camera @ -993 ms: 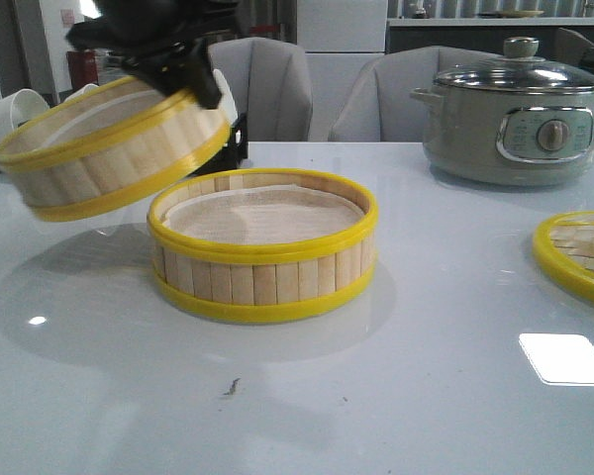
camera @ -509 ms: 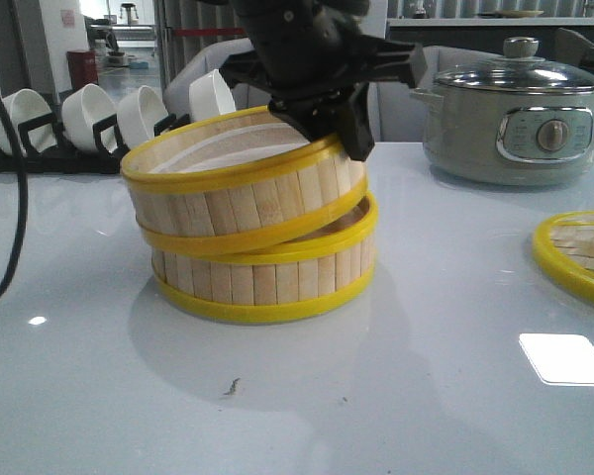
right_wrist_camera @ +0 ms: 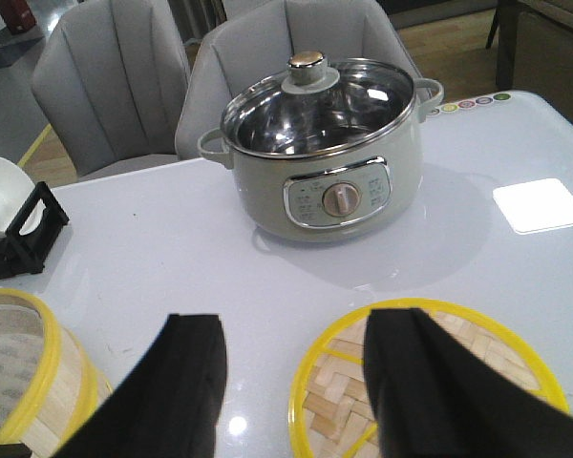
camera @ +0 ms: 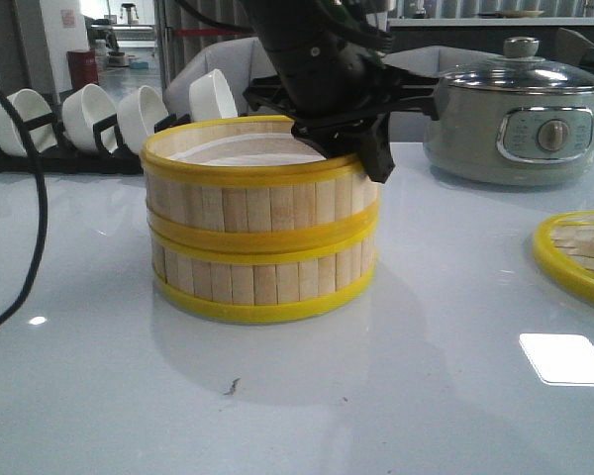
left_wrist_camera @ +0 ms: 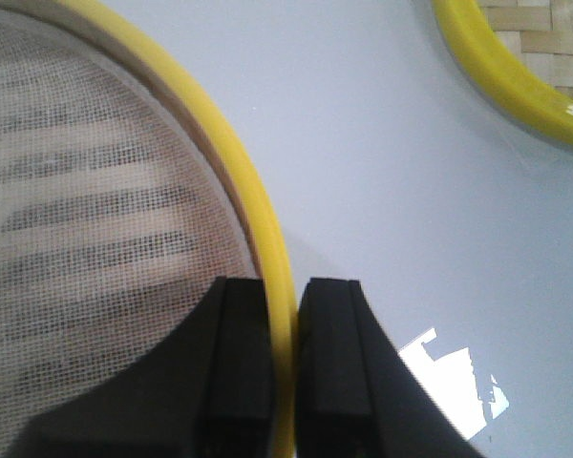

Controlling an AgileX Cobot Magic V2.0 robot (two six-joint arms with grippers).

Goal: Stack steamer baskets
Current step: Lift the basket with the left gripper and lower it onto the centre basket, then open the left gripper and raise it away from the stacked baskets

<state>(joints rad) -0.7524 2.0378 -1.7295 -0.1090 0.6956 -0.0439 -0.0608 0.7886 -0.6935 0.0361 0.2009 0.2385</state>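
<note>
Two steamer baskets stand stacked mid-table. The upper basket [camera: 252, 188] sits level on the lower basket [camera: 262, 277]. My left gripper [camera: 361, 148] is shut on the upper basket's yellow top rim at its right side; in the left wrist view the rim [left_wrist_camera: 258, 210] runs between the two black fingers [left_wrist_camera: 244, 353], with the white mesh liner [left_wrist_camera: 86, 219] inside. The woven lid [camera: 579, 252] lies flat at the right edge; it also shows in the right wrist view [right_wrist_camera: 430, 382]. My right gripper [right_wrist_camera: 291, 329] is open and empty above the lid's near-left side.
A grey-green electric pot [camera: 520, 114] with a glass lid stands at the back right. White bowls in a black rack [camera: 79, 124] stand at the back left. A black cable [camera: 25, 247] hangs at the left. Grey chairs stand behind the table.
My left gripper carried the upper basket from the left, tilted, over the lower basket and set it down level on it. The grip on the rim stays shut.
</note>
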